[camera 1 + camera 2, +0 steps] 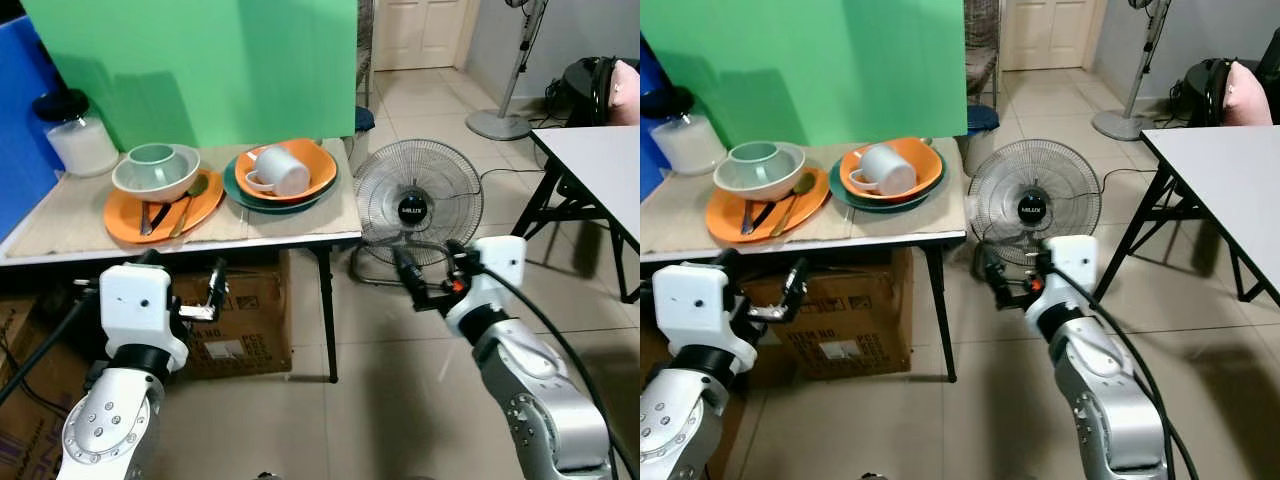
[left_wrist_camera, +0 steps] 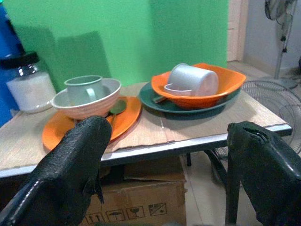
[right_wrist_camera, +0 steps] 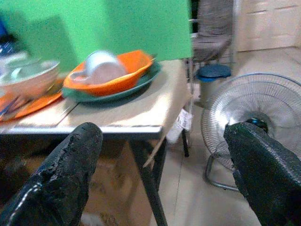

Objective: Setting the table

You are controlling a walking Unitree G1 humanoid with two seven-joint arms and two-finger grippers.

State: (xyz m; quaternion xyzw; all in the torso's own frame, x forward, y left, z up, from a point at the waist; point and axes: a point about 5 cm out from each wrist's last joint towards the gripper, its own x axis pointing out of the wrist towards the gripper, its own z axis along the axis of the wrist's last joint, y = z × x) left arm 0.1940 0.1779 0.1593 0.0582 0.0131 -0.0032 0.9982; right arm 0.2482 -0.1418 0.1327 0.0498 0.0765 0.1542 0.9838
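On the low table (image 1: 300,222) an orange plate (image 1: 165,212) carries a beige bowl (image 1: 155,180) with a pale green mug (image 2: 84,89) inside, and a spoon (image 1: 190,200) and other cutlery (image 1: 148,218) beside it. To its right, a dark green plate (image 1: 240,192) holds an orange bowl (image 1: 318,165) with a white mug (image 1: 280,170) lying on its side. My left gripper (image 1: 185,275) is open, above and in front of the table edge. My right gripper (image 1: 430,262) is open off the table's right corner, before the floor fan.
A lidded glass jar (image 1: 80,140) stands at the table's back left against a green screen (image 1: 200,70). A cardboard box (image 1: 240,320) sits under the table. A floor fan (image 1: 418,205) stands right of it, and a white table (image 1: 600,165) is at far right.
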